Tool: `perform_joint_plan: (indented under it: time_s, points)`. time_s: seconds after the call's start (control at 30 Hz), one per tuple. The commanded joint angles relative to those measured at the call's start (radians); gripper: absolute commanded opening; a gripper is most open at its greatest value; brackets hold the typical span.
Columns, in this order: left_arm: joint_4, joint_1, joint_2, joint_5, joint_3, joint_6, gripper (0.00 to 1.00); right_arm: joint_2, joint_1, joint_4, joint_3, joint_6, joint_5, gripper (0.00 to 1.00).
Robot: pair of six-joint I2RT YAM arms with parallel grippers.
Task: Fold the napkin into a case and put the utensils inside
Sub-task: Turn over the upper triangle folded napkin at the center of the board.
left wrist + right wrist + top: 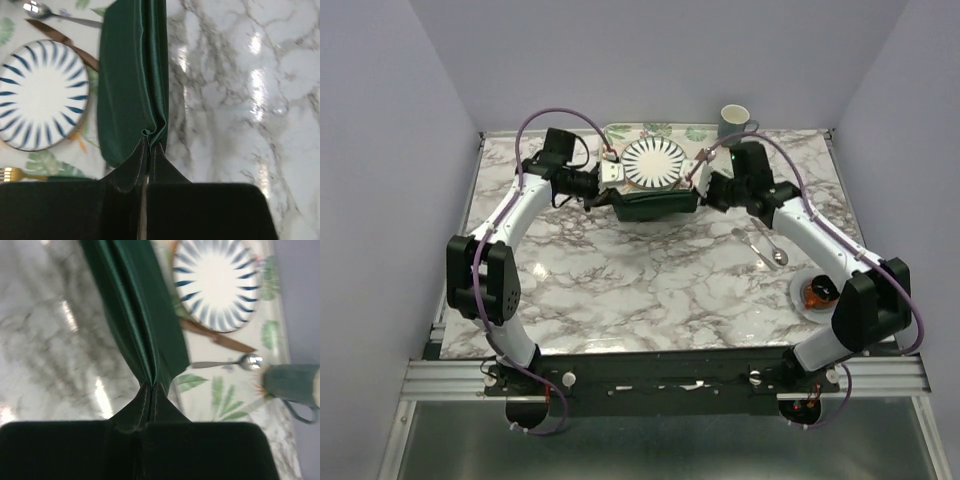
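Here, left claw (149, 146) and right claw (151, 386) clamp opposite napkin (655, 206) ends beside bare marble (650, 285).

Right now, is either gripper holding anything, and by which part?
Both hold the napkin. The left gripper pinches the bunched folds at its left end, and the right gripper pinches those at its right end.

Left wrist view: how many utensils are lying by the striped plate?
3. The silver spoon and copper-brown knife lie off one side of the striped plate, the gold fork off the opposite side. The napkin and fingers could hide more.
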Motion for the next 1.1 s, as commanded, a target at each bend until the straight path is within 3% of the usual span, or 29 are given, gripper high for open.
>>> perform_joint_plan:
  time_s: [0.0, 0.13, 0.27, 0.4, 0.47, 0.6, 0.77, 0.9, 1.07]
  points:
    - [-0.061, -0.035, -0.141, -0.001, -0.296, 0.266, 0.00, -0.144, 0.094, 0.081, -0.322, -0.216, 0.069, 0.01]
    - [-0.088, -0.084, -0.229, -0.028, -0.458, 0.293, 0.00, -0.253, 0.169, 0.091, -0.551, -0.242, 0.082, 0.01]
    - [-0.115, -0.130, -0.298, -0.038, -0.570, 0.285, 0.00, -0.322, 0.229, 0.074, -0.641, -0.215, 0.088, 0.01]
    - [-0.096, -0.164, -0.367, -0.052, -0.634, 0.215, 0.00, -0.340, 0.245, 0.065, -0.628, -0.163, 0.100, 0.01]
    - [-0.077, -0.155, -0.376, -0.052, -0.602, 0.103, 0.00, -0.325, 0.243, 0.060, -0.576, -0.115, 0.123, 0.01]
    - [-0.024, -0.080, -0.321, -0.007, -0.393, -0.046, 0.00, -0.287, 0.223, 0.057, -0.376, -0.089, 0.184, 0.01]
    - [0.019, 0.010, -0.130, 0.007, -0.058, -0.167, 0.00, -0.085, 0.110, 0.059, -0.081, -0.077, 0.211, 0.00]
    - [0.224, 0.050, 0.074, -0.035, 0.216, -0.335, 0.00, 0.096, 0.050, 0.066, 0.204, -0.077, 0.240, 0.01]
    - [0.505, 0.073, 0.223, -0.136, 0.364, -0.474, 0.00, 0.291, 0.010, 0.184, 0.452, -0.100, 0.312, 0.00]
